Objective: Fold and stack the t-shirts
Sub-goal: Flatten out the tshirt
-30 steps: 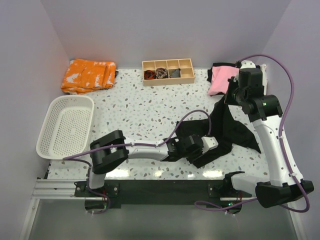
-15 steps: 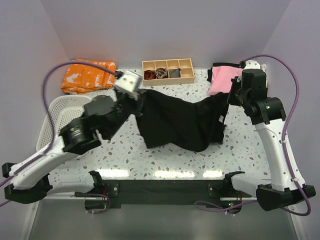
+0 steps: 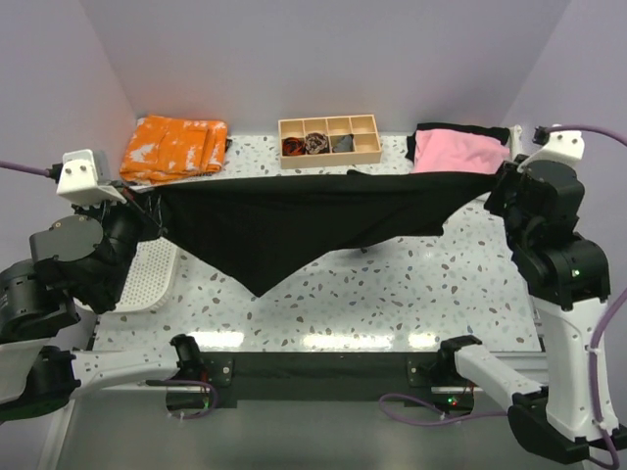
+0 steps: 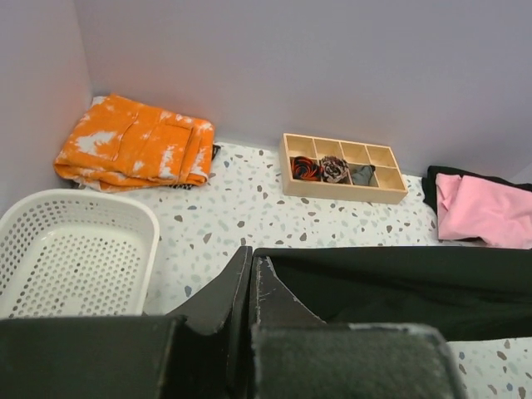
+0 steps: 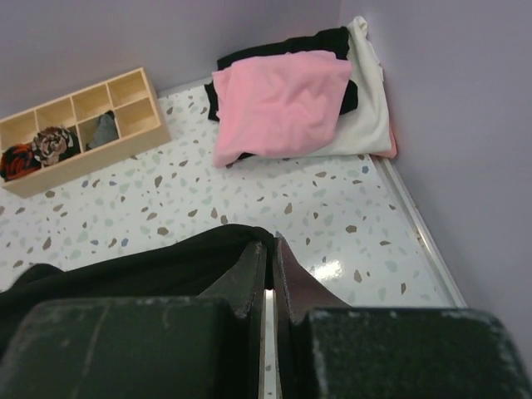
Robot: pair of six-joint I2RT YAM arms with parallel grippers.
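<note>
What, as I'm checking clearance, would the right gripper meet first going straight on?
The right gripper, holding the black shirt, would probably meet the back wall, passing over the pink shirt; depth unclear.

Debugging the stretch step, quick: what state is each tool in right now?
Left tool: closed, pinching one end of the black t-shirt.
Right tool: closed, pinching the shirt's other end.
</note>
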